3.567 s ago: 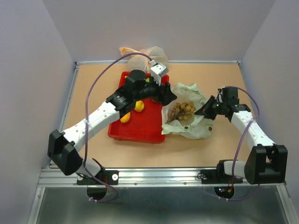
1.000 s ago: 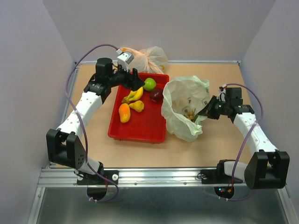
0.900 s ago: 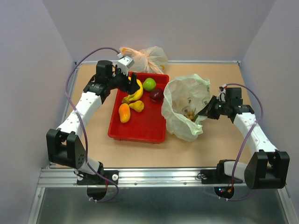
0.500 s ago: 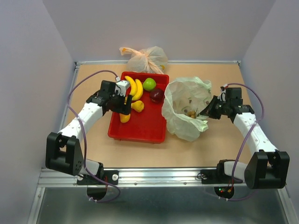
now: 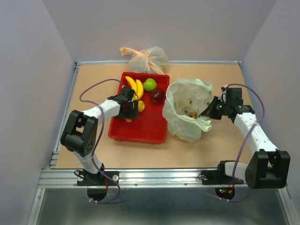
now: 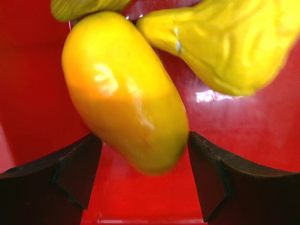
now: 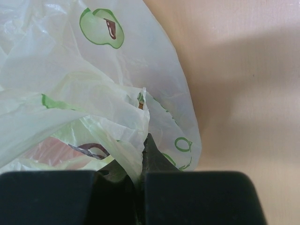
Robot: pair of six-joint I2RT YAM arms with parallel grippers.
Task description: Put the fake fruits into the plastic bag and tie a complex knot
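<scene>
A: Checking the left gripper (image 6: 144, 154): what has it got?
B: Nothing gripped that I can be sure of. Its jaws stand wide, one finger on each side of the mango (image 6: 126, 93), close to its skin. The mango lies on the red tray (image 5: 145, 129).
A: And the right gripper (image 7: 140, 176)?
B: Closed tight on the rim of the bag (image 5: 180, 126), whose mouth gapes upward. The bag sits just right of the tray, with berries (image 5: 190, 113) inside.
A: The other fruit?
B: Bananas (image 5: 133, 86), green apple (image 5: 149, 84) and red apple (image 5: 157, 95) lie at the tray's far end.
</scene>
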